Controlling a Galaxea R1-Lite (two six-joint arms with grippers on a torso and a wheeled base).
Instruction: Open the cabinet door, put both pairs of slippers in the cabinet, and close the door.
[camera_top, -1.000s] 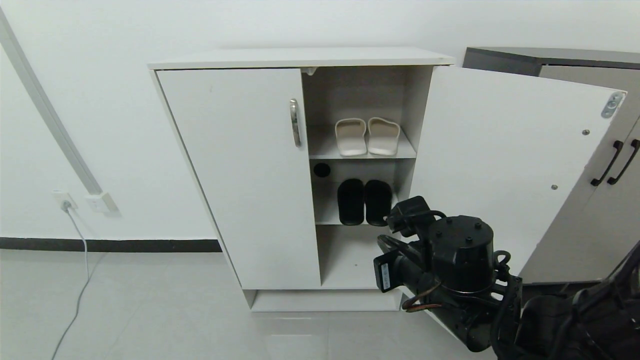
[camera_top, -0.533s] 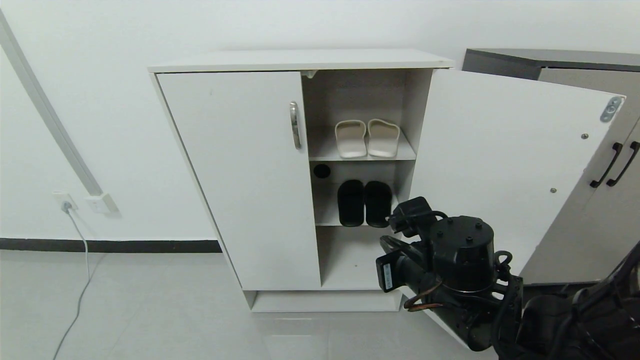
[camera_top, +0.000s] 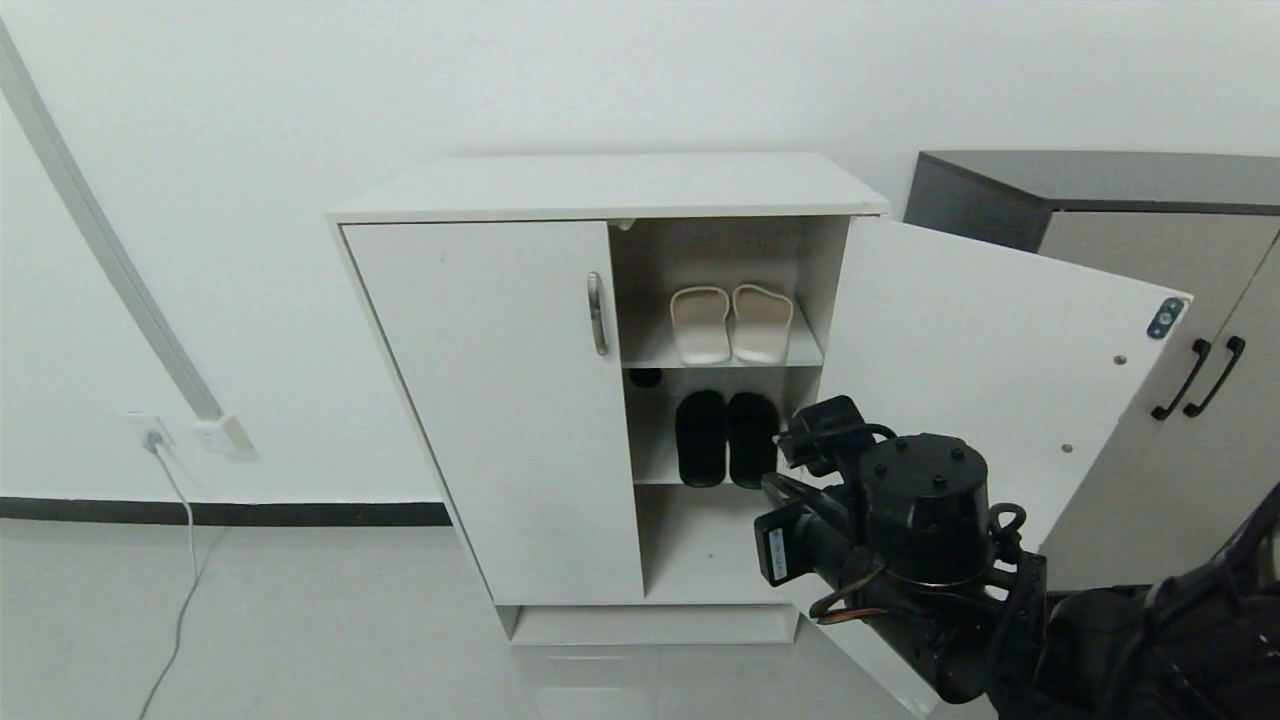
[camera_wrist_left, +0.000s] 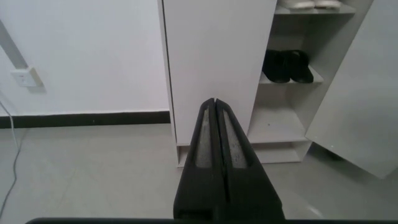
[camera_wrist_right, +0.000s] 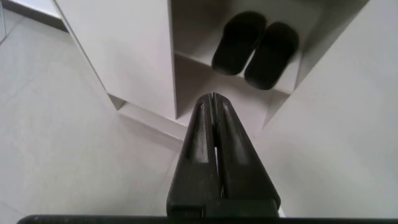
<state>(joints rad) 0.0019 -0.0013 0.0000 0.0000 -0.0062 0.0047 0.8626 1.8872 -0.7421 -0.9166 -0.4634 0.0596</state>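
1. White, smooth-panelled cabinet (camera_top: 610, 185): its right door (camera_top: 980, 370) hangs wide open, while the left door (camera_top: 500, 400), with a slim metal handle (camera_top: 597, 313), is closed.
2. Both pairs are already inside. The cream slippers (camera_top: 730, 323), thick-soled and rounded with a matte foam look, lie side by side on the upper shelf. The black slippers (camera_top: 727, 437), of the same rounded shape, lie on the shelf below.
3. Judging by this, only closing the right door is left.
4. The right end effector (camera_wrist_right: 213, 99) is pressed together and empty, low in front of the open compartment and just beside the door's inner face.
5. The left end effector (camera_wrist_left: 214, 102) is also pressed together, holding nothing, above the glossy tiled floor (camera_top: 300, 620) and well apart from the cabinet.
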